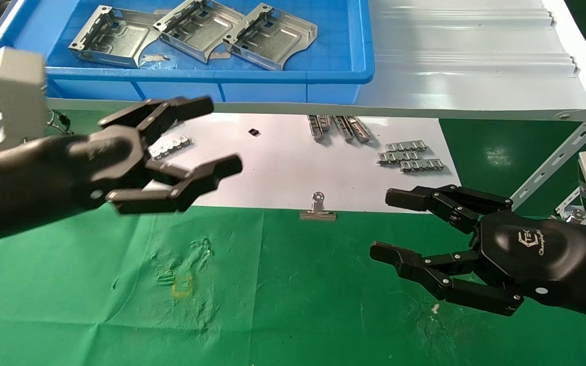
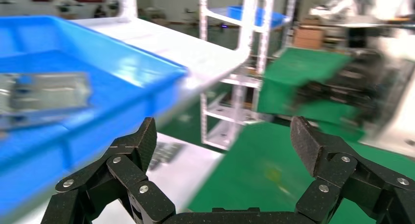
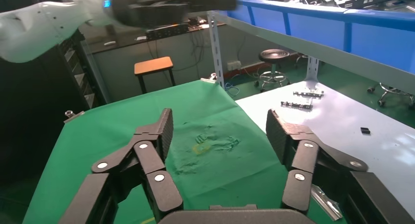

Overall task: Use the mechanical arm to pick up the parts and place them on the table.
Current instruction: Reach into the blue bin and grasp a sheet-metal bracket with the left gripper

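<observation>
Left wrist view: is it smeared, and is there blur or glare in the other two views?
Left wrist view: blue bin and background streaked; the left hand stays crisp. Head view: left hand slightly soft; glare on the white shelf. Right wrist view: sharp, apart from the blurred left hand up top.

a small wooden-topped stool [image 3: 153, 66] stands by a pale wall; a black round swivel stool [image 3: 273, 55] on a chrome base sits farther along on a dark green floor [image 3: 337, 72]; cables hang down the wall near a socket [image 3: 234, 65]; white perforated metal shelving [image 2: 235, 87] rises behind, with cardboard boxes [image 2: 309, 37] stacked beyond it.
</observation>
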`<state>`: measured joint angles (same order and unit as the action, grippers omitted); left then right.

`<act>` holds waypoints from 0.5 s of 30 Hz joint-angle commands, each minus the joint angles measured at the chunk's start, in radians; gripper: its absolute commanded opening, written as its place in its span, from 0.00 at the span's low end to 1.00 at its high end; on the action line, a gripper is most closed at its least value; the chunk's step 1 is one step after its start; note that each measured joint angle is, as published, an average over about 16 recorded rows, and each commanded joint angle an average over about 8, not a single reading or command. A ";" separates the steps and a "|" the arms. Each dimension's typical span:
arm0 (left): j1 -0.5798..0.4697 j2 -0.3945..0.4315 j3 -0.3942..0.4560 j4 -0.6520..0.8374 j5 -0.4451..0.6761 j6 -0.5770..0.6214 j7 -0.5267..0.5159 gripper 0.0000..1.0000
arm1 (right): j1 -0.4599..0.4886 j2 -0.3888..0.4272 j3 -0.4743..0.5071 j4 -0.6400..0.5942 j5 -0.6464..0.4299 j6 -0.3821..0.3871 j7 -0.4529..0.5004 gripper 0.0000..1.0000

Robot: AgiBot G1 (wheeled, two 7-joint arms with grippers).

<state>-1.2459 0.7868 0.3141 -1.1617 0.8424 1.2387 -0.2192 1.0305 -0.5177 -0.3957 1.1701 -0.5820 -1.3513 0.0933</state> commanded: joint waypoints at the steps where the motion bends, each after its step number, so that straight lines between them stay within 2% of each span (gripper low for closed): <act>1: -0.052 0.044 0.020 0.030 0.034 -0.038 -0.010 1.00 | 0.000 0.000 0.000 0.000 0.000 0.000 0.000 0.00; 15: -0.300 0.151 0.074 0.284 0.184 -0.173 -0.021 1.00 | 0.000 0.000 0.000 0.000 0.000 0.000 0.000 0.00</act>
<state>-1.5575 0.9409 0.4041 -0.8672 1.0456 1.0693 -0.2574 1.0305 -0.5177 -0.3957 1.1701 -0.5820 -1.3513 0.0933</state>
